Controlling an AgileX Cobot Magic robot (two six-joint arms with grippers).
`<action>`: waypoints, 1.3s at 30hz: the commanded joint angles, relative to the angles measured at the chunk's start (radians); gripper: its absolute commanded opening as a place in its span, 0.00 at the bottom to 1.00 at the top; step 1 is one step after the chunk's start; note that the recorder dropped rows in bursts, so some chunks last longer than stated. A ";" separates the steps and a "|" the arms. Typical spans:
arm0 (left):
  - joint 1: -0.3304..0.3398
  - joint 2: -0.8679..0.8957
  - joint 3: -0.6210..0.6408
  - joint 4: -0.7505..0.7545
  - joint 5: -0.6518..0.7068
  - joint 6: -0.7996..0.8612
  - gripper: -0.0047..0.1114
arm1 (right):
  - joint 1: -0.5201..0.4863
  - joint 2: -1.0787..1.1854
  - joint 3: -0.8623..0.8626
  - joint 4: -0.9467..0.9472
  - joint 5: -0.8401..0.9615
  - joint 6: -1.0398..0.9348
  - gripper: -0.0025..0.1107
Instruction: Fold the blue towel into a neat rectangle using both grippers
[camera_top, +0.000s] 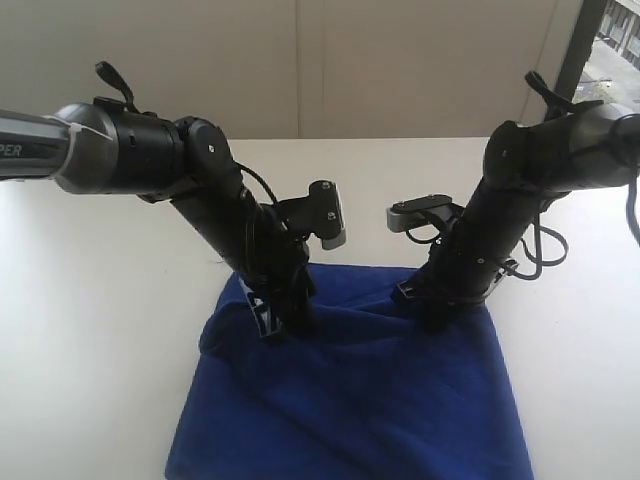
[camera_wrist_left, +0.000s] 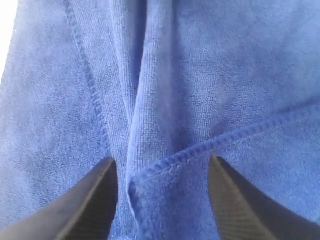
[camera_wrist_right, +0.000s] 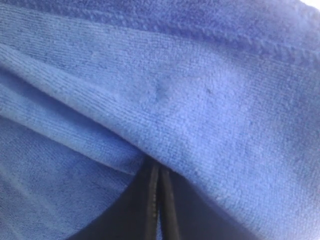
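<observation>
You see the left gripper (camera_wrist_left: 162, 160) with its two dark fingers (camera_wrist_left: 95, 200) spread apart over the blue towel (camera_wrist_left: 240, 70). A stitched hem (camera_wrist_left: 200, 148) and a raised fold (camera_wrist_left: 150, 100) lie between them.

Blue towel (camera_top: 350, 400) spread, far edge rumpled; left tool (camera_wrist_left: 161, 167) open astride fold; right tool (camera_wrist_right: 159, 172) shut.

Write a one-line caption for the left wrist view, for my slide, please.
Left claw open over the blue towel, a stitched hem corner lying between its fingers.
</observation>
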 joint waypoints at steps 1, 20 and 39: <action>0.000 -0.004 0.000 -0.038 0.020 0.012 0.54 | -0.009 0.043 0.019 -0.122 -0.017 0.002 0.02; 0.000 -0.011 0.000 0.054 0.219 -0.044 0.28 | -0.009 0.043 0.019 -0.120 -0.016 0.002 0.02; 0.000 -0.088 0.000 0.075 0.530 -0.047 0.28 | -0.009 0.043 0.019 -0.115 -0.028 0.002 0.02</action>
